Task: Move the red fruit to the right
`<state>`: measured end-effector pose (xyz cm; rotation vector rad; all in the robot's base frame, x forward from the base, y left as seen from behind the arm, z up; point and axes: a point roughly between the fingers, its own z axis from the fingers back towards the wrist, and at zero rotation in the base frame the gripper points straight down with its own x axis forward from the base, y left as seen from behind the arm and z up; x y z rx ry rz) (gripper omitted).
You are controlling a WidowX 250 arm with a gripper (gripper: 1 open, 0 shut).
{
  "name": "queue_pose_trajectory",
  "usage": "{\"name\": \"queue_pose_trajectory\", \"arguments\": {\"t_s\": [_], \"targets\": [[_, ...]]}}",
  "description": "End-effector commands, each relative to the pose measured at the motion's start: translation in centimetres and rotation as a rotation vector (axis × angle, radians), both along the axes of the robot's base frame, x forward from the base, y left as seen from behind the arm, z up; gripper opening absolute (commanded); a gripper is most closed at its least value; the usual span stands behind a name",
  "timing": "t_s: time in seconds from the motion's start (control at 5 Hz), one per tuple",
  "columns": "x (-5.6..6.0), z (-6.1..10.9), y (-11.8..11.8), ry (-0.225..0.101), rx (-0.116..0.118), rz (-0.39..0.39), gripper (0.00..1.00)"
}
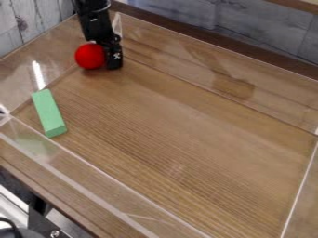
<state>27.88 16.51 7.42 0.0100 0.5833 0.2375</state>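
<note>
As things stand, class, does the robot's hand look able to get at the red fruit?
Probably yes. The hand is right beside the red fruit, apparently touching its right side, and nothing stands between them. The green block lies well clear.

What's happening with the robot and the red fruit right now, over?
Gripper down at table level, jaws' state unclear. Red fruit on the wooden table, right against the gripper's left side. Green block lies well clear; path rightward open.

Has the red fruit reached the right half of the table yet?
No, the red fruit sits near the far left corner of the table, beside the gripper.
</note>
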Motion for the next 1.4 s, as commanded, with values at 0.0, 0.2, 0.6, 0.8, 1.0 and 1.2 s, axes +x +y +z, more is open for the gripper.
{"name": "queue_pose_trajectory", "arguments": {"t_s": [0.0,0.2,0.6,0.8,1.0,1.2], "targets": [[0.9,0.8,0.0,-0.024,0.024,-0.005,0.00],[1.4,0.4,-0.1,-0.012,0.020,-0.006,0.00],[1.2,-0.2,-0.3,0.013,0.011,0.047,0.00],[0.5,-0.5,-0.4,0.027,0.008,0.098,0.00],[0.3,-0.4,-1.1,0.037,0.007,0.034,0.00],[0.1,-0.4,-1.7,0.045,0.005,-0.033,0.00]]}}
